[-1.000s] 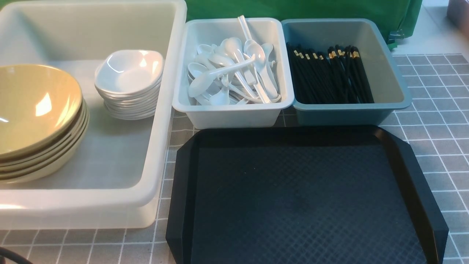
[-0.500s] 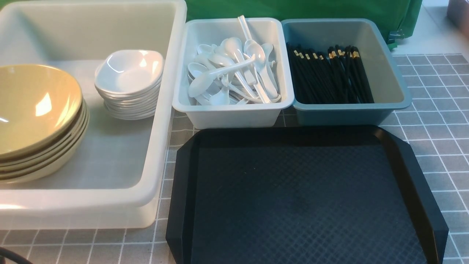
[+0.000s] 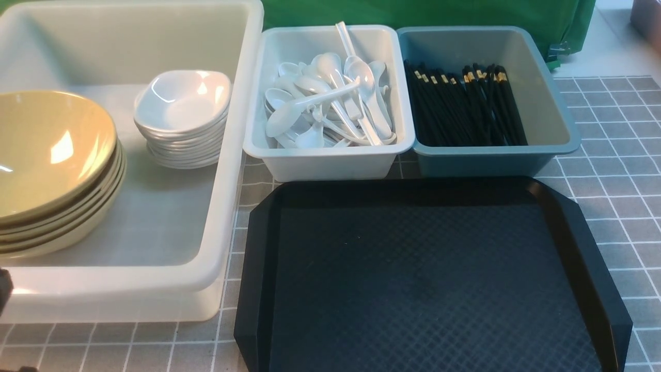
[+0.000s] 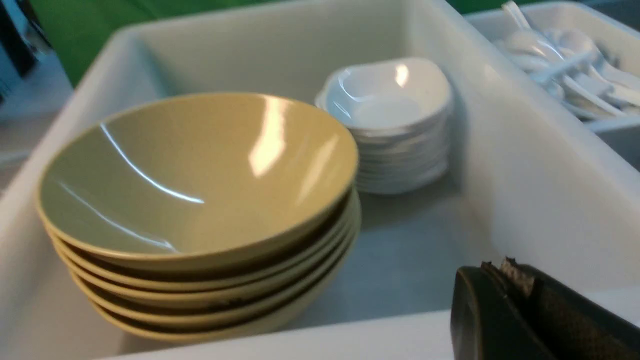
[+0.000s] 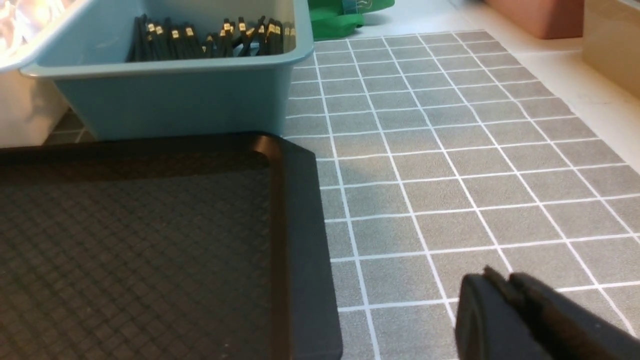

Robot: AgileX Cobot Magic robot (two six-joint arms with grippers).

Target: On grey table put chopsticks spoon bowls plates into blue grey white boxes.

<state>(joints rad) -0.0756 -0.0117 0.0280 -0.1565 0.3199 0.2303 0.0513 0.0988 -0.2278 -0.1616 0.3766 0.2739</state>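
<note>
Since the earlier front views, a dark shape (image 3: pixel 4 290) has come in at the left edge, over the rim of the large milky white box (image 3: pixel 155 279), and the black cable at the lower left corner has gone from sight, with a small dark piece (image 3: pixel 27 369) showing near there. The boxes and their contents lie as they did.

Front view: 3 boxes stand on the grey table (image 3: pixel 619 206). The milky white box, at the left, holds a stack of olive-yellow bowls (image 3: pixel 51 150) and, beside it, a stack of white plates (image 3: pixel 183 103). The pale grey-white box (image 3: pixel 330 165) holds a jumbled heap of white spoons (image 3: pixel 330 98), 1 handle rising over the far rim. The blue-grey box (image 3: pixel 480 160) holds black chopsticks (image 3: pixel 454 113) with gold bands. The black tray (image 3: pixel 418 274) lies in front of the 2 small boxes; a green cover (image 3: pixel 413 13) is behind them.

Left wrist view: the top bowl is tilted on its stack. The left gripper (image 4: pixel 500 267) is fully closed with nothing between its fingers, in front of the milky white box.

Right wrist view: the right gripper (image 5: pixel 502 277) has its blurred fingers close together, holding nothing visible; I cannot tell whether they touch. A reddish block (image 5: pixel 547 17) and a beige object (image 5: pixel 612 45) stand beyond the gridded surface.
</note>
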